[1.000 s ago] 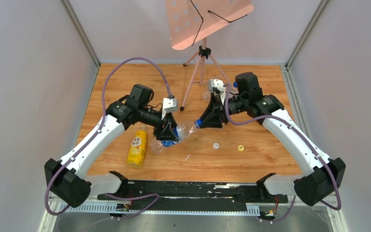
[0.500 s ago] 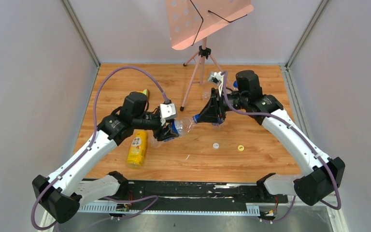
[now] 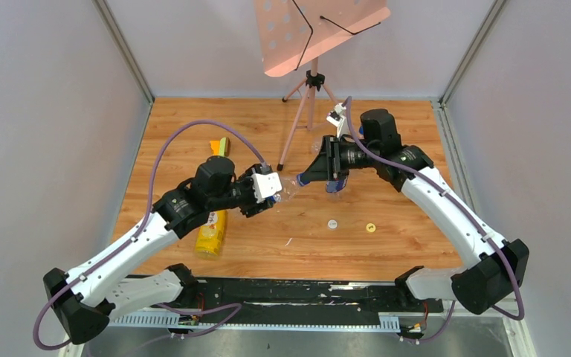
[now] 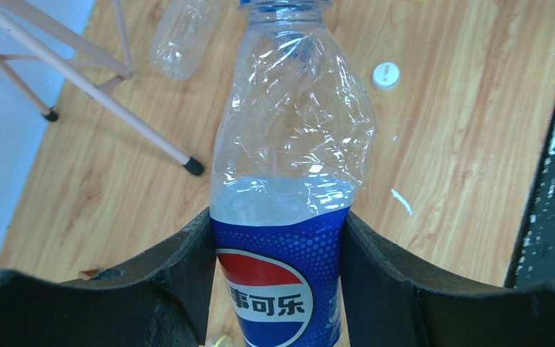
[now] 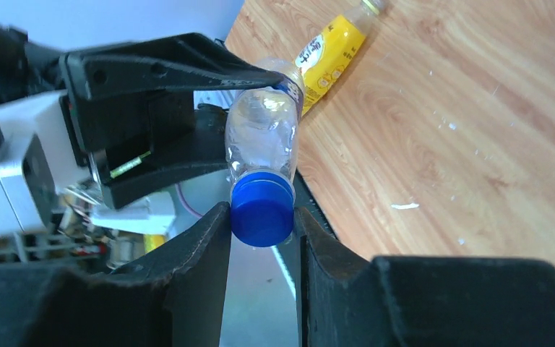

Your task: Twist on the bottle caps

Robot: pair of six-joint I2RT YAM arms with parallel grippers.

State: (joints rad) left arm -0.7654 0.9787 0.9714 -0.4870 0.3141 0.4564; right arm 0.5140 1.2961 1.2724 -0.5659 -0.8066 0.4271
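My left gripper [image 3: 262, 201] is shut on the clear bottle [image 3: 282, 193], gripping its blue label [image 4: 282, 282], and holds it above the table with the neck toward the right arm. My right gripper [image 3: 302, 181] is shut on the blue cap [image 5: 261, 210], which sits on that bottle's neck; the fingers touch both sides of the cap. The yellow bottle [image 3: 212, 229] lies on the table under the left arm. The white cap [image 3: 332, 223] and the yellow cap [image 3: 371, 227] lie loose on the table. I see no amber-brown bottle.
A pink music stand's tripod [image 3: 311, 97] stands at the back middle. Another clear, unlabelled bottle [image 4: 184, 32] lies near its foot. An orange and yellow-green object [image 3: 218, 146] lies at the back left. Grey walls close in both sides.
The left arm has moved slightly and turned its wrist, keeping hold of the clear bottle. The right wrist has rotated on the blue cap. The orange object came into view.
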